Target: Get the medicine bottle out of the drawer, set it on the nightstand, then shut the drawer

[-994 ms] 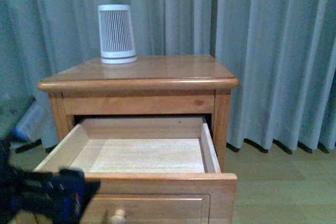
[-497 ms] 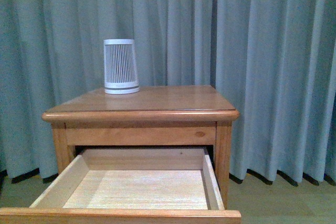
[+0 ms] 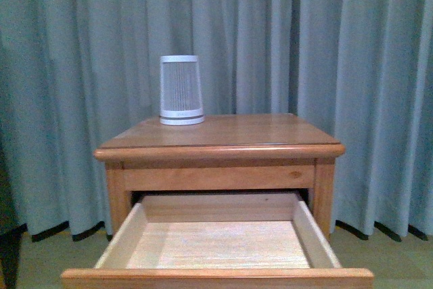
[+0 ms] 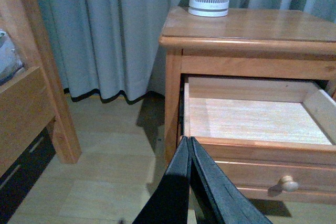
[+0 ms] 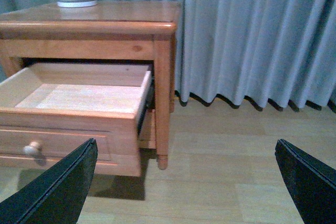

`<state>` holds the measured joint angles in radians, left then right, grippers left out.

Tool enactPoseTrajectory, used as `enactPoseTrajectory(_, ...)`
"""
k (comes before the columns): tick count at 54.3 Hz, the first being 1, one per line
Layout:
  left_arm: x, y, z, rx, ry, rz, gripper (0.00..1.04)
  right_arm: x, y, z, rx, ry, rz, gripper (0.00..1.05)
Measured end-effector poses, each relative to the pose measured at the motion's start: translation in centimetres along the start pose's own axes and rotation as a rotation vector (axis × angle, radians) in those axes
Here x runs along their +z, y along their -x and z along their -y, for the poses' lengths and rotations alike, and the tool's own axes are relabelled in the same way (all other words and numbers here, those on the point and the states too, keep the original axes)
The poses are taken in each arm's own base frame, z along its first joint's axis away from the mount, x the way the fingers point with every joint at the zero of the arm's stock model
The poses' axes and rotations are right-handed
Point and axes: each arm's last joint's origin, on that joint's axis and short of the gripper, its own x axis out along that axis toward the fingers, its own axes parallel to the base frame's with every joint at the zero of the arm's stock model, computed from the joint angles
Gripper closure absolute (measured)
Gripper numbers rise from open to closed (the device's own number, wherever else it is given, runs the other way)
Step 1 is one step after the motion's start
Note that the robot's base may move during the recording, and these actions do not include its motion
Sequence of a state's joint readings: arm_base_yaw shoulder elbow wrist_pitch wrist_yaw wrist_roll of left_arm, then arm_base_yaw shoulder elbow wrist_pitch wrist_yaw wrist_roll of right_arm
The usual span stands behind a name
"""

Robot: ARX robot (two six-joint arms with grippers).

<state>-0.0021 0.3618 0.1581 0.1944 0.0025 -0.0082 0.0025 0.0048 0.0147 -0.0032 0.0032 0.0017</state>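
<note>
- Front view: the nightstand [image 3: 223,133] stands in the middle of the frame against a grey-green curtain [image 3: 352,52].
- A ribbed white-grey cylinder [image 3: 180,91] stands upright at the upper left of the nightstand's worktop, near its back edge.
- The drawer [image 3: 216,277] is pulled far out toward the lower edge of the frame. The part of its pale wood floor that shows is bare.
- I cannot tell from any view where the medicine bottle is.
- Left wrist view: the left gripper [image 4: 189,141] rises from the lower middle of the frame. Its 2 dark fingers are pressed together at the tips with nothing between them.
- The gripper's tip lies in front of the drawer's [image 4: 257,121] near corner. I cannot tell whether it touches the wood.
- The round knob [image 4: 288,183] shows at the lower right, and a wooden bed frame [image 4: 31,77] fills the left edge.
- Right wrist view: the right gripper [image 5: 186,141] has its 2 fingers spread wide, 1 in each lower corner, over the wood-look floor [image 5: 220,161].
- The open drawer [image 5: 79,98] and its knob [image 5: 32,148] sit at the left, under the nightstand's [image 5: 105,14] worktop.
</note>
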Motion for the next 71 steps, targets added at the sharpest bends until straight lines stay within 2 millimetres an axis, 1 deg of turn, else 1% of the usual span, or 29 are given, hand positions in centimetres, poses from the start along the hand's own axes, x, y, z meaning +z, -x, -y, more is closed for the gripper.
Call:
enactPoseTrajectory(11,-1.5,0.7,0.0,0.008,0.0,0.012,1.01,0.0,0.0,0.0,0.01,0.0,0.002,0.0)
enactPoseTrajectory(30,-2.5,1.3,0.0,0.004,0.0,0.015,1.02,0.0,0.0,0.0,0.007,-0.001,0.003,0.0)
enactPoseTrajectory(33,-2.6,1.4,0.0,0.004,0.0,0.015,1.02,0.2,-0.3,0.0,0.097,-0.065,-0.057,0.0)
enactPoseTrajectory(35,-3.0,1.9,0.0,0.002,0.001,-0.012,1.0,1.7,-1.2,0.0,0.169,-0.12,-0.08,0.0)
enactPoseTrajectory(36,-3.1,2.0,0.0,0.003,0.0,-0.014,0.97,2.9,-1.9,0.0,0.189,-0.135,-0.081,0.0)
enactPoseTrajectory(37,-3.2,2.2,0.0,0.003,0.0,-0.01,0.94,3.4,-2.2,0.1,0.191,-0.141,-0.078,0.0)
enactPoseTrajectory(38,-3.1,2.2,0.0,0.003,0.0,-0.002,0.9,4.6,-2.9,0.1,0.192,-0.142,-0.068,0.0)
enactPoseTrajectory(39,-3.1,2.3,0.0,0.003,0.0,0.0,0.88,5.6,-3.5,0.1,0.191,-0.14,-0.059,0.0)
enactPoseTrajectory(41,-3.0,2.3,0.0,0.004,0.0,0.007,0.81,8.2,-5.2,0.1,0.186,-0.136,-0.036,0.0)
enactPoseTrajectory(42,-3.0,2.3,0.0,0.004,0.0,0.007,0.78,9.6,-6.4,0.0,0.185,-0.135,-0.038,0.0)
enactPoseTrajectory(43,-3.0,2.3,0.0,0.004,0.0,0.006,0.74,10.2,-6.9,-0.1,0.184,-0.135,-0.042,0.0)
enactPoseTrajectory(45,-3.0,2.4,0.0,0.003,0.0,0.008,0.67,11.9,-9.0,-0.3,0.171,-0.135,-0.075,0.0)
enactPoseTrajectory(46,-3.0,2.4,0.0,0.003,0.0,0.008,0.64,12.9,-10.7,-0.6,0.159,-0.135,-0.106,0.0)
enactPoseTrajectory(49,-3.0,2.4,0.0,0.003,0.0,0.008,0.53,14.3,-14.3,-1.4,0.15,-0.112,-0.17,0.0)
enactPoseTrajectory(50,-3.0,2.4,0.0,0.003,0.0,0.008,0.5,14.4,-14.9,-1.6,0.15,-0.111,-0.182,0.0)
enactPoseTrajectory(53,-3.0,2.4,0.0,0.003,0.0,0.008,0.39,14.9,-18.3,-2.8,0.152,-0.111,-0.276,0.0)
enactPoseTrajectory(54,-3.0,2.4,0.0,0.003,0.0,0.008,0.37,14.9,-19.4,-3.3,0.16,-0.112,-0.313,0.0)
enactPoseTrajectory(56,-3.0,2.4,0.0,0.003,0.0,0.008,0.3,14.9,-21.2,-4.0,0.164,-0.128,-0.376,0.0)
enactPoseTrajectory(57,-3.0,2.4,0.0,0.003,0.0,0.008,0.27,14.9,-22.2,-4.5,0.16,-0.131,-0.409,0.0)
enactPoseTrajectory(58,-3.0,2.4,0.0,0.003,0.0,0.008,0.23,14.8,-22.7,-4.7,0.157,-0.133,-0.425,0.0)
enactPoseTrajectory(59,-3.0,2.4,0.0,0.003,0.0,0.008,0.2,14.7,-23.6,-5.2,0.157,-0.132,-0.457,0.0)
enactPoseTrajectory(60,-3.0,2.4,0.0,0.003,0.0,0.008,0.18,14.5,-24.6,-5.6,0.155,-0.132,-0.489,0.0)
enactPoseTrajectory(62,-3.0,2.4,0.0,0.003,0.0,0.008,0.11,13.9,-26.3,-6.4,0.14,-0.142,-0.547,0.0)
enactPoseTrajectory(63,-3.0,2.4,0.0,0.003,0.0,0.008,0.08,13.7,-26.7,-6.6,0.135,-0.14,-0.561,0.0)
enactPoseTrajectory(65,-3.0,2.4,0.0,0.003,-0.002,0.008,0.05,13.0,-28.3,-7.1,0.119,-0.132,-0.613,0.0)
enactPoseTrajectory(67,-3.0,2.4,0.0,0.003,-0.002,0.008,0.07,12.0,-29.7,-7.6,0.1,-0.137,-0.669,0.0)
enactPoseTrajectory(71,-3.0,2.4,0.0,0.003,-0.002,0.008,0.07,10.2,-31.8,-8.1,0.065,-0.141,-0.772,0.0)
